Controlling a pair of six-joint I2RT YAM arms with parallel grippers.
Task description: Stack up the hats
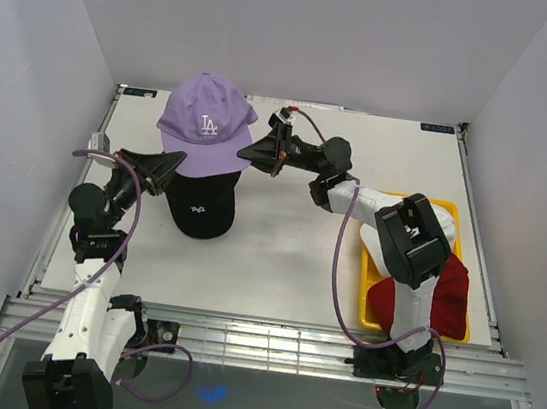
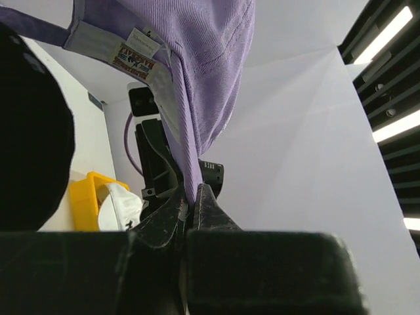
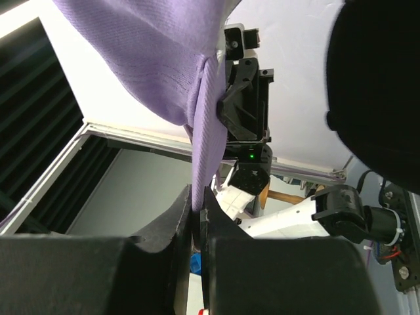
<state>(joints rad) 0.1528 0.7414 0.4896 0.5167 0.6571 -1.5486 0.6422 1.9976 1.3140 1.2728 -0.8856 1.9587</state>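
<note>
You've got the L gripper (image 1: pixel 178 162) & R gripper (image 1: pixel 245 150) each pinched tight on opposite rim edges of the purple cap (image 1: pixel 204 120). That prob. keeps it spread open, raised over the black cap (image 1: pixel 200 207) for stacking.

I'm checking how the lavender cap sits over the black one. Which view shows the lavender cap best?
Top external: nearly the whole lavender cap shows, logo up, overlapping the black cap. Both wrist views show only part of it, a large stretch of fabric narrowing to the edge pinched between closed jaws.
</note>
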